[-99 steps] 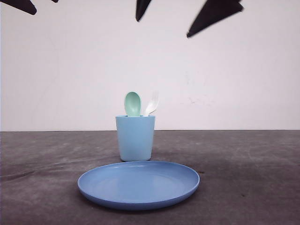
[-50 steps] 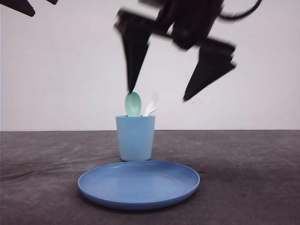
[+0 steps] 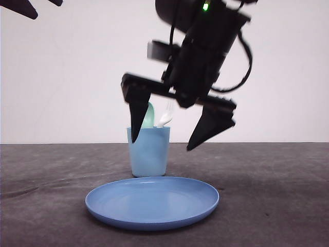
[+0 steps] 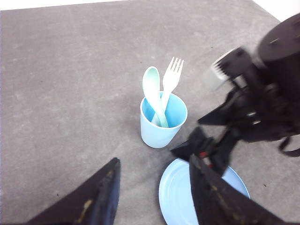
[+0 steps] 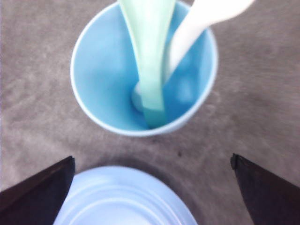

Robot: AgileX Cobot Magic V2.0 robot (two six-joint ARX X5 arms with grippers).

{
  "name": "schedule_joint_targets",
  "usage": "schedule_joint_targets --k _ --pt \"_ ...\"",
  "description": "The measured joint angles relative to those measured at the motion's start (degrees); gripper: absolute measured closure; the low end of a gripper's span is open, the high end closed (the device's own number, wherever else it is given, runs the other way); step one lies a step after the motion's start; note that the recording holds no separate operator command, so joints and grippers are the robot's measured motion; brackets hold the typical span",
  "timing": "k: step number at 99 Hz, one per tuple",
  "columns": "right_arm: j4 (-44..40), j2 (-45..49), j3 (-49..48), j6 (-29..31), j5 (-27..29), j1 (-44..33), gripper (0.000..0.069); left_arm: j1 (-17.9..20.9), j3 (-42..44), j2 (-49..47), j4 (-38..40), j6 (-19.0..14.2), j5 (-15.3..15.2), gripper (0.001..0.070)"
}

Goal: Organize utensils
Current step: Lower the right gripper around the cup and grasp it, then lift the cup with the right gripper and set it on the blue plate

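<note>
Mint-green plastic spoon (image 4: 153, 91) & white plastic fork (image 4: 170, 78): judged light, stiff, slick; best pinched at upper ends above light blue cup (image 4: 161, 123). Right gripper (image 3: 177, 135) jaws spread, nothing held; left gripper (image 4: 152, 197) jaws spread too.

The right pincer (image 3: 162, 145) partly hides the spoon (image 3: 149, 116); the fork (image 5: 206, 21) looks blurred and cropped.

Fork (image 4: 170, 80), spoon (image 4: 152, 92), cup (image 4: 161, 129) and plate (image 3: 152, 202): smooth matt plastic. Bench (image 3: 277, 190): rough, matt grey surface.

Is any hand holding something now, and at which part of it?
Nothing is held. The right hand is open above the cup; the left hand is open too.
</note>
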Motion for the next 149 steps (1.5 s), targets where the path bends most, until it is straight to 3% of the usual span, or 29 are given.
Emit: schedule_joint_targets --k 22,78,102,118,130,149 --pt "3.6 3.4 1.2 -0.8 -1.8 -0.6 0.001 0.0 0.0 0.0 0.0 0.0 0.0 0.0433" --pt "2.5 11.7 10.4 -4.4 -0.3 -1.4 0.0014 0.0 0.0 0.0 0.0 0.0 0.0 0.0433" --pt "2.5 11.7 10.5 -4.6 0.7 -1.5 0.0225 0.0 0.0 0.0 0.0 0.0 0.0 0.0433" --pt "1.8 11.7 10.8 -5.0 0.7 -1.6 0.0283 0.0 0.0 0.0 0.0 0.0 0.0 0.0433" --pt "-0.3 10.6 11.0 -6.4 0.7 -1.6 0.0289 0.0 0.0 0.0 -0.4 0.0 0.0 0.0433" --pt "-5.2 1.3 11.2 -9.5 1.1 -1.6 0.0289 0.0 0.0 0.0 -1.7 0.0 0.0 0.0433"
